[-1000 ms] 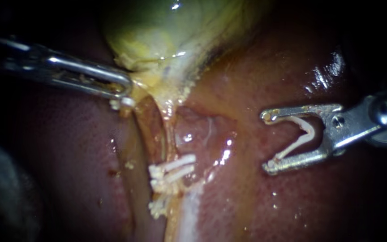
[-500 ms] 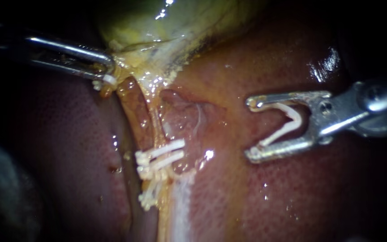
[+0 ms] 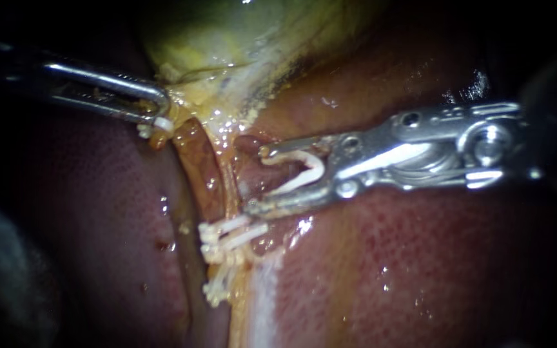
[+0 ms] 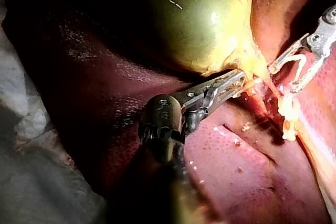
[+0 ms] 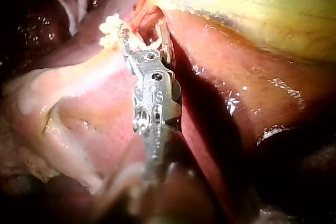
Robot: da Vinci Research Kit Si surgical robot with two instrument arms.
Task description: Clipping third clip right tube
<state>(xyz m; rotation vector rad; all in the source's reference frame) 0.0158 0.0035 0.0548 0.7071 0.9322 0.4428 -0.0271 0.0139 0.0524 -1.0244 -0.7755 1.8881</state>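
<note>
White plastic, the clip (image 3: 304, 169) sits as an open V between the spread jaws of your right instrument (image 3: 256, 180), one leg against each jaw, so they pinch nothing but the clip itself. Your tube (image 3: 229, 183) is the slim, pale-yellow strand on the liver (image 3: 420, 270), just ahead of those jaw tips, running from the gallbladder (image 3: 227, 38) neck down to the placed clips (image 3: 233, 233). Judge it soft, wet and slippery, thin enough to tear or kink if dragged; it will likely flex away rather than resist, so don't nudge it sideways with a jaw tip. Take it on the bare stretch above the placed clips, a leg passing each side and the strand deep in the V before closing. Your left instrument (image 3: 156, 116) has its jaws pressed together on gallbladder tissue at the neck, seemingly drawing the strand taut; that helps, though a harder pull could rip it
</note>
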